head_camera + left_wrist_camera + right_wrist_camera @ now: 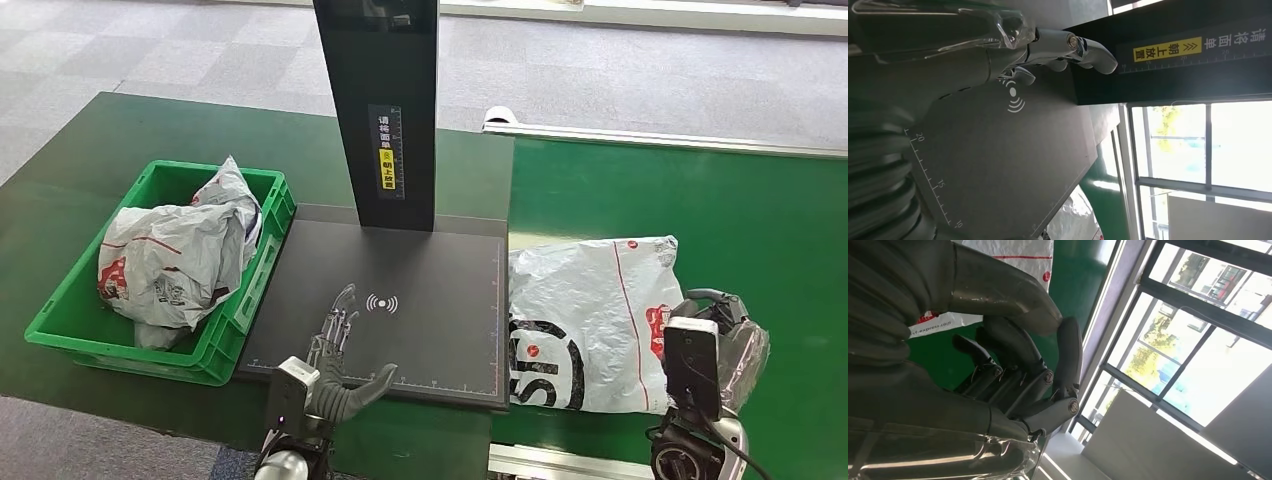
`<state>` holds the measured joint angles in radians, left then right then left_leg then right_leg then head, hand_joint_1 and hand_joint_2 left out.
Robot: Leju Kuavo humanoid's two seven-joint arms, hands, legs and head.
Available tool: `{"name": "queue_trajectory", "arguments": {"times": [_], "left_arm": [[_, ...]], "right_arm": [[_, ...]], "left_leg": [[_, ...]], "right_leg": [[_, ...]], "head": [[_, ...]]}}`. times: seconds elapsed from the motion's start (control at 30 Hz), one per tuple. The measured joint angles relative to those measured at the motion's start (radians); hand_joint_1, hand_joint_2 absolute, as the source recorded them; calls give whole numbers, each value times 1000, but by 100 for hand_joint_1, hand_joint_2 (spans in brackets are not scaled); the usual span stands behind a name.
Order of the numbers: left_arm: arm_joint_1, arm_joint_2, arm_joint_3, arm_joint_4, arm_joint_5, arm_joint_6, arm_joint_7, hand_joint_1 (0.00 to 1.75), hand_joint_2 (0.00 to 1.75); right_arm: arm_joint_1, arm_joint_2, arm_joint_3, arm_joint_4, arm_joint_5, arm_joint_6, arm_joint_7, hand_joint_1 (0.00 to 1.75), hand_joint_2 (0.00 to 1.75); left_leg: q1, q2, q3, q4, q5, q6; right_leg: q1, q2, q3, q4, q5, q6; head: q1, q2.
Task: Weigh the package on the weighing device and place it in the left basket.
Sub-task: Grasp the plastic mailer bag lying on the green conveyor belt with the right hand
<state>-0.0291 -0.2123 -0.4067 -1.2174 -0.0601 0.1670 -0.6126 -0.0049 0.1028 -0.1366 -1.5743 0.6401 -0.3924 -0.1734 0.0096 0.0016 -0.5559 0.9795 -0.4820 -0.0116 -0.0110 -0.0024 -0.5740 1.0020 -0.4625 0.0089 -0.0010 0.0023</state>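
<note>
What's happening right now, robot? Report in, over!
Left hand open over the scale, holding nothing. Right hand curled shut, empty, beside the package. Package on the green belt, not yet weighed. Basket already holds bags. Nothing in the way.

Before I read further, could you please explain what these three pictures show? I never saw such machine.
A humanoid robot sorts parcels. The head view looks down from its body; the two others come from cameras at its wrists. The left hand hovers open over the black weighing device. The right hand has its fingers curled in and holds nothing. A white package lies on the green table beside the scale, and another white bag fills the green basket.
</note>
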Motion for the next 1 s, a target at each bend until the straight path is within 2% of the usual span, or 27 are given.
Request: {"name": "queue_trajectory", "arguments": {"times": [0.03,0.2,0.3,0.6,1.0], "left_arm": [[1,-2,1,-1,-1,0,0,0,175],[3,-15,2,-7,-12,-5,9,0,175],[1,-19,3,-8,-13,-9,14,0,175],[-5,-25,7,-8,-14,-12,25,0,175],[-1,-25,10,-10,-14,-9,32,0,175]], "right_arm": [[0,0,0,0,5,11,15,0,175],[-20,-3,-1,68,70,135,165,0,175],[-55,-9,-1,171,91,175,200,0,175],[-152,-28,-9,450,130,193,221,0,175],[-179,-33,-10,533,145,204,225,0,175]], "left_leg": [[0,0,0,0,0,0],[0,0,0,0,0,0],[0,0,0,0,0,0],[0,0,0,0,0,0],[0,0,0,0,0,0]], "right_leg": [[0,0,0,0,0,0],[0,0,0,0,0,0],[0,0,0,0,0,0],[0,0,0,0,0,0],[0,0,0,0,0,0]], "head": [[0,0],[0,0],[0,0],[0,0],[0,0]]}}
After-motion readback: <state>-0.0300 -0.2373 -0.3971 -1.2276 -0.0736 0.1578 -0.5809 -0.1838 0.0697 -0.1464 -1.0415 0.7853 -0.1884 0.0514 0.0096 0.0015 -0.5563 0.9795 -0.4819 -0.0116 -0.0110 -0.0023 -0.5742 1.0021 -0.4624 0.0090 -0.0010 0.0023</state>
